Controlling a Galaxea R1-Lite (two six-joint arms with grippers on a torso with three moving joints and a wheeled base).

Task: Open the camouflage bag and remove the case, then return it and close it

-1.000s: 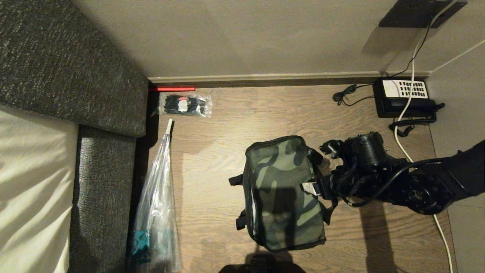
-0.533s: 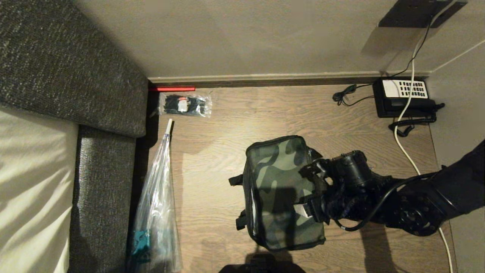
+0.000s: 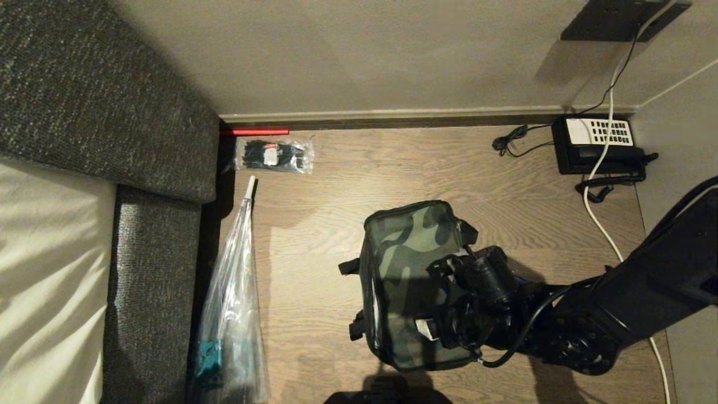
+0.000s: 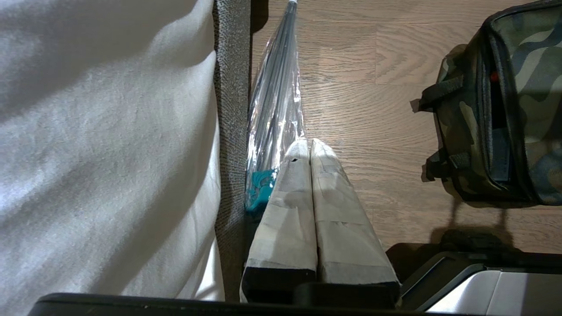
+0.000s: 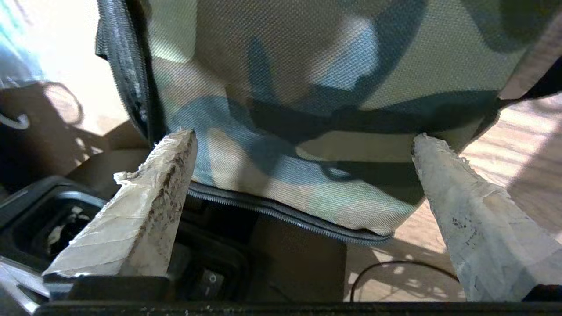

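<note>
Wood-grain surface (image 3: 348,185), low, butted against a beige wall w/ dark skirting; grey upholstered headboard (image 3: 106,95) and white bedding (image 3: 50,280) along its L side. Far R corner: black telephone (image 3: 597,146) w/ white keypad, white cable trailing toward the near edge. Far L: small clear packet of dark bits (image 3: 273,155); nearer, a long clear plastic bag (image 3: 233,303) lying along the bed edge, something teal at its near end. Camouflage bag (image 3: 404,258) sits approx centre of the surface, camo top up, lid down, zip line visible round the near edge in the R wrist view; black straps stick out on the L side. Case not visible. Right end effector (image 5: 303,145) over the near R part of the bag top, arm coming in from the R; fingers spread wide, as far apart as they go, nothing between them but bag fabric below. One fingertip (image 5: 175,149) is over the near corner by the zip, the other over the R edge; contact w/ fabric: can't tell. Left end effector (image 4: 311,147) parked by the bed edge over the plastic bag's near end, taped fingers pressed together, holding nothing.
</note>
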